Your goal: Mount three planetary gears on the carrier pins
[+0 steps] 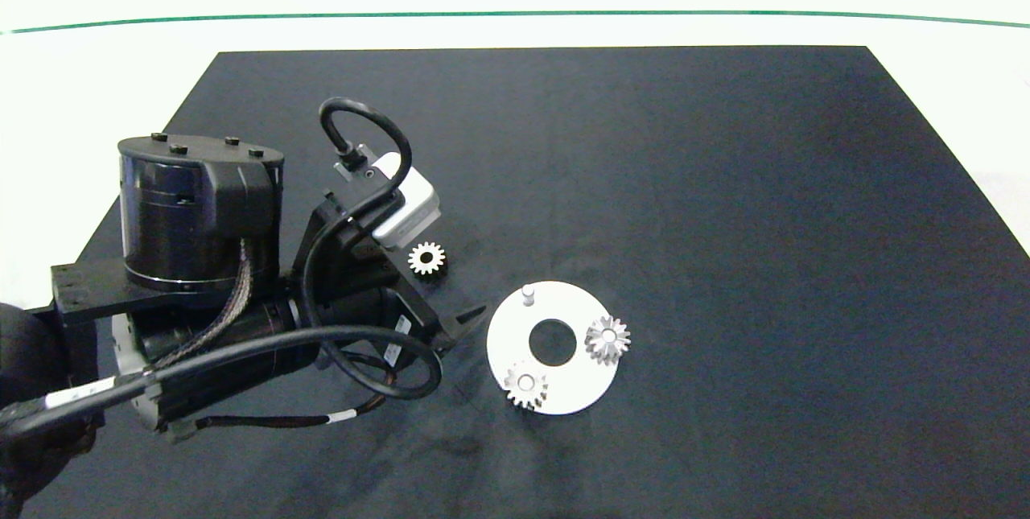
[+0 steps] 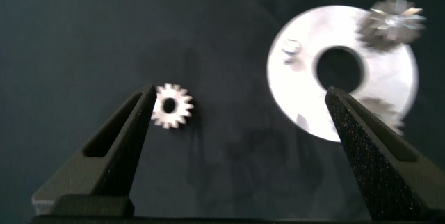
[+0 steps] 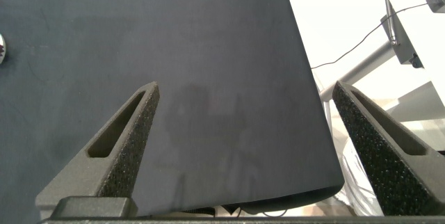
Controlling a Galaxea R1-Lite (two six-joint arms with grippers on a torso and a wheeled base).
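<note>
A white carrier disc [image 1: 563, 310] lies on the black mat. Two planetary gears [image 1: 607, 339] [image 1: 525, 385] sit on its carrier pins, and one bare pin [image 1: 529, 294] stands at the far side. A third gear [image 1: 426, 258] lies loose on the mat to the left of the disc. My left gripper [image 1: 447, 290] is open, low over the mat between the loose gear and the disc. In the left wrist view the loose gear [image 2: 172, 106] lies beside one finger [image 2: 132, 123], and the disc [image 2: 295, 88] with its bare pin [image 2: 290, 46] is by the other. My right gripper [image 3: 247, 88] is open and holds nothing.
The black mat [image 1: 724, 181] covers most of the white table, with bare mat to the right of the disc. In the right wrist view the mat's edge [image 3: 316, 147] shows, with a metal stand [image 3: 379, 53] and cables beyond it. The right arm is outside the head view.
</note>
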